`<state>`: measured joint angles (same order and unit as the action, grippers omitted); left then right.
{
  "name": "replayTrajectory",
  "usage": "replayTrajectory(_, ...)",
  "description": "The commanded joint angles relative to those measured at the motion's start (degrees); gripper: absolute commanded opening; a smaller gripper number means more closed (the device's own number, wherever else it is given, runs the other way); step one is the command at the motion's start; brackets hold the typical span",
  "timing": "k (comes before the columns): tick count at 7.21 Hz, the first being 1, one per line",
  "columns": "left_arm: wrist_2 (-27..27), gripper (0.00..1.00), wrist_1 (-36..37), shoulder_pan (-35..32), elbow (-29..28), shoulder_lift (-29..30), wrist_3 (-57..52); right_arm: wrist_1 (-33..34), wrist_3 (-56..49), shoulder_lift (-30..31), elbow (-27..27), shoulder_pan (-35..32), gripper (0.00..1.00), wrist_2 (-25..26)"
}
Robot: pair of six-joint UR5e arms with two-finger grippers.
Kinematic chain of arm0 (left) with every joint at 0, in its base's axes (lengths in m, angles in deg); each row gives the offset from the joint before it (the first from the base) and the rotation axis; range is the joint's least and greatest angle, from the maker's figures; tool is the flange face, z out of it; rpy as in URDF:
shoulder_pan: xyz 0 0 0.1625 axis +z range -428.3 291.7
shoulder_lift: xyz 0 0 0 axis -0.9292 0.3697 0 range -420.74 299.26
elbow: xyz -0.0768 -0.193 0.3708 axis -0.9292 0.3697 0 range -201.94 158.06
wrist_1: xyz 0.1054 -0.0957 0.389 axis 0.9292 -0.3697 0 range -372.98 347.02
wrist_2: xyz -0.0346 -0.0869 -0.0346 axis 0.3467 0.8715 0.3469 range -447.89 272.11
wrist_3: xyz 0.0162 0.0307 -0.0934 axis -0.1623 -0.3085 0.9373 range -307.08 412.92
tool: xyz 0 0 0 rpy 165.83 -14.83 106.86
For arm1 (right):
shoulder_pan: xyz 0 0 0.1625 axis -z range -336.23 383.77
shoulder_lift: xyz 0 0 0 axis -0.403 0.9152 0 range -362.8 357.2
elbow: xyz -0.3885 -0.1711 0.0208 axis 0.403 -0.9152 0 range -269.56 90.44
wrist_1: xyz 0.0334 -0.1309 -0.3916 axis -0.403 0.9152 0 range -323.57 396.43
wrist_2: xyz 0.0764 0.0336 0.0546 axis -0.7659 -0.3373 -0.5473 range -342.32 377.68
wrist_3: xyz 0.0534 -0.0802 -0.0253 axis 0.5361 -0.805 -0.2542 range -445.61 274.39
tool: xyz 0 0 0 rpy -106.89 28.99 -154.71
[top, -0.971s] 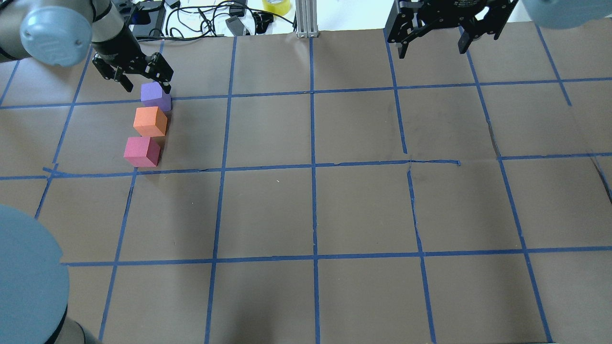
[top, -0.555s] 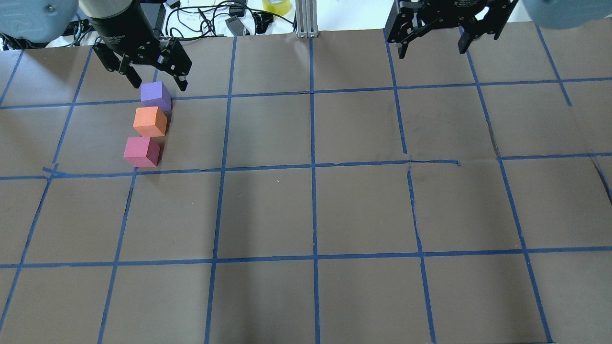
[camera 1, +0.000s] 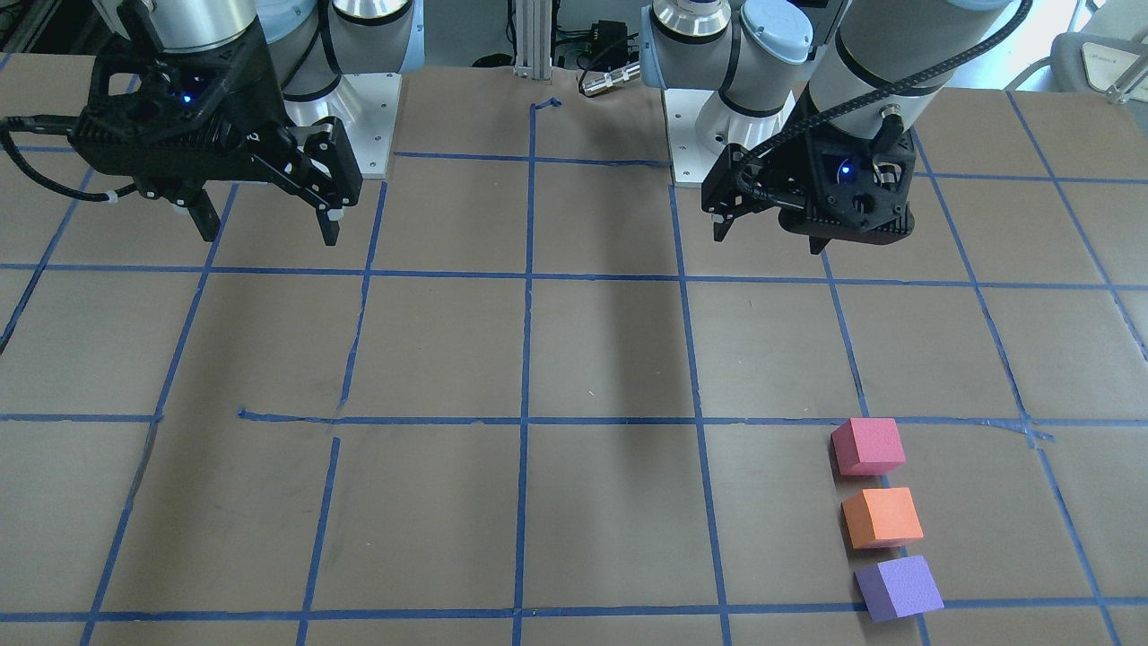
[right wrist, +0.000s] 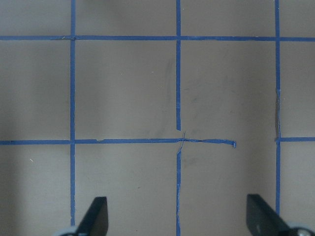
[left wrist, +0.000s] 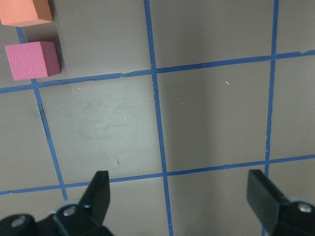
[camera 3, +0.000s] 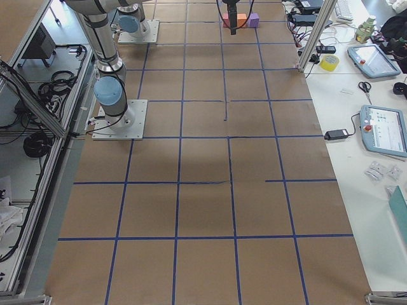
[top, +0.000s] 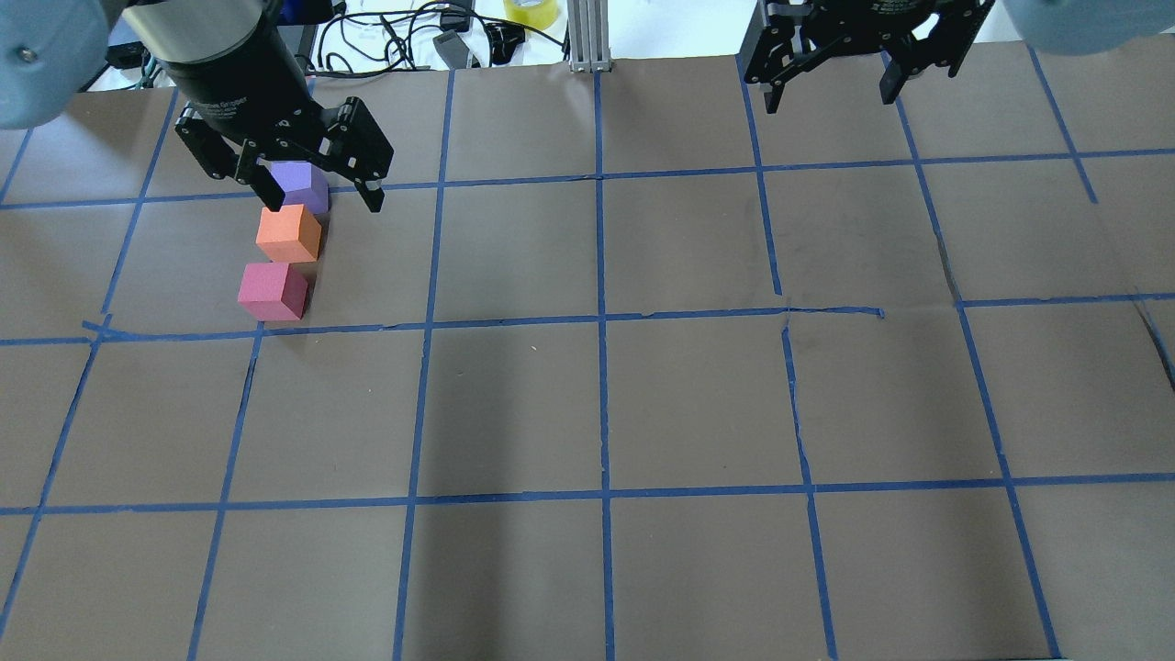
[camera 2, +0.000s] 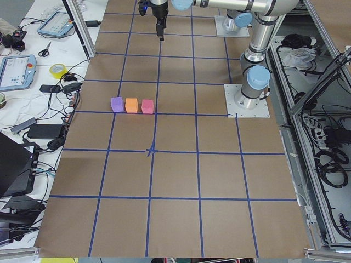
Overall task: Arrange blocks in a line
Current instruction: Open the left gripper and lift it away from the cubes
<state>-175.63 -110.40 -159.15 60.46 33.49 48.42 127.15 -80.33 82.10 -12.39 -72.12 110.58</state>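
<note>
Three foam cubes sit in a short, slightly spaced row at the table's far left: purple block (top: 301, 186), orange block (top: 288, 233), pinkish-red block (top: 273, 292). They also show in the front view, as the pinkish-red block (camera 1: 868, 446), orange block (camera 1: 882, 518) and purple block (camera 1: 899, 588). My left gripper (top: 323, 200) is open and empty, raised well above the table and hanging over open grid beside the blocks. Its wrist view shows the open left gripper (left wrist: 178, 177), with the orange block (left wrist: 24, 11) and the pinkish-red block (left wrist: 32, 60) at top left. My right gripper (top: 831, 99) is open and empty, high over the far right.
The table is brown paper with a blue tape grid (top: 601, 321). An aluminium post (top: 587, 37), cables and a yellow tape roll (top: 531, 11) lie along the far edge. The right wrist view shows only paper and tape between the open right gripper (right wrist: 177, 201).
My left gripper has lifted away from the purple block and drawn back toward me, still open. The three blocks have not moved. The right arm has not moved.
</note>
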Motion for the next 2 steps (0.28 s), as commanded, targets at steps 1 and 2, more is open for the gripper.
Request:
replayTrajectory(1,-0.2,1.00,0.3,0.0,1.2,-1.2,0.1,0.1,0.0,0.0,0.0,0.0,1.00,0.0)
replayTrajectory(2,-0.3,1.00,2.3,0.3,1.0,-1.2,0.1,0.1,0.0,0.0,0.0,0.0,1.00,0.0)
